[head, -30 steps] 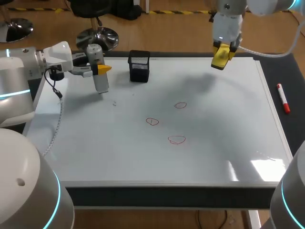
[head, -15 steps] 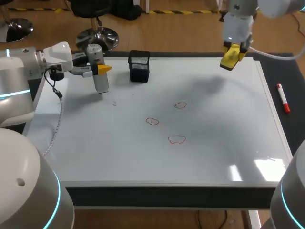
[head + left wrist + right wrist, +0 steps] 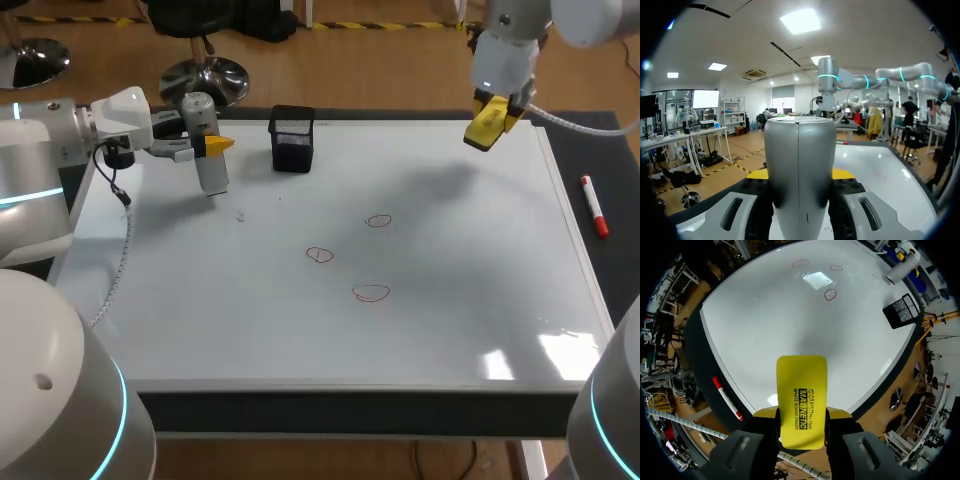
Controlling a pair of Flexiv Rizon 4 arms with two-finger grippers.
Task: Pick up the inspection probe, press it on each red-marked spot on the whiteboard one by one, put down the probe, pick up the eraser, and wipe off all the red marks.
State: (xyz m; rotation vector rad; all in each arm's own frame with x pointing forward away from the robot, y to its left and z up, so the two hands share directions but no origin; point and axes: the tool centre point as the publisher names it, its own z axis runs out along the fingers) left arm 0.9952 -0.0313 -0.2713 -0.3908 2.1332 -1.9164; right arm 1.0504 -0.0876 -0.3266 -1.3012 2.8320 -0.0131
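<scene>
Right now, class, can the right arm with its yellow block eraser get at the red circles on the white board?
Probably yes: only bare whiteboard lies between the right gripper and the red circles; the black mesh cup stands aside.

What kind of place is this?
Probably a robot testing lab. A flat white whiteboard with red pen marks is the worktable, the left claw grips a silver cylindrical probe and the right claw a flat yellow eraser.

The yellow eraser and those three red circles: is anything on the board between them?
No. In the head view, only bare whiteboard lies between the eraser and the red marks; the right wrist view shows the same.
</scene>
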